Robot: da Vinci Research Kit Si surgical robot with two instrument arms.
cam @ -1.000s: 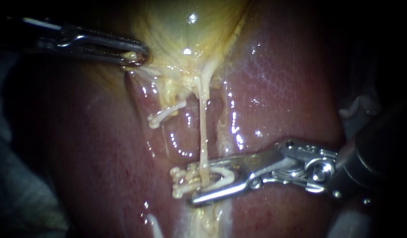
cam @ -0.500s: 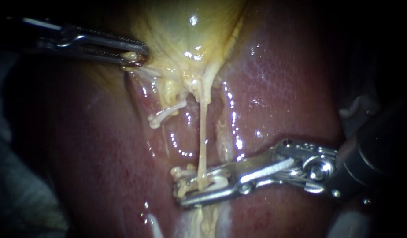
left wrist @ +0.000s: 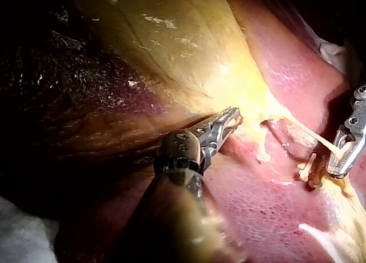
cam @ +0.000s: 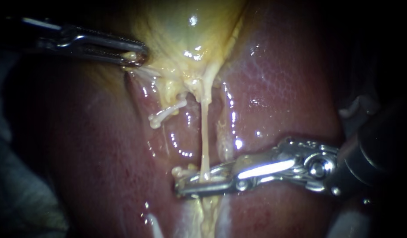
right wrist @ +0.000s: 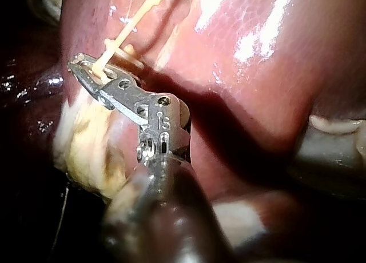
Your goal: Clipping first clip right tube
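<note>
Right tube [cam: 204,136]: a thin pale strand pulled taut, its long axis running straight down the endoscope view from the gallbladder into your right instrument's jaws.
Left instrument [cam: 135,56]: your jaws are closed on a scrap of the gallbladder's edge, holding it out to the left, well apart from the clipping site.
Gallbladder [cam: 186,31]: yellow and glistening, narrowing to where the tube leaves it.
Short stub [cam: 166,113]: lies free on the liver [cam: 283,88], just left of the tube, touching neither instrument.
Right instrument [cam: 186,185]: the nearer one. Its jaws cross the tube at right angles near its lower end, squeezed almost flat on it from both sides.
Room: bare liver along your right shaft looks the clear line for backing out. Lumpy pale tissue [cam: 179,172] crowds the jaw tips.
</note>
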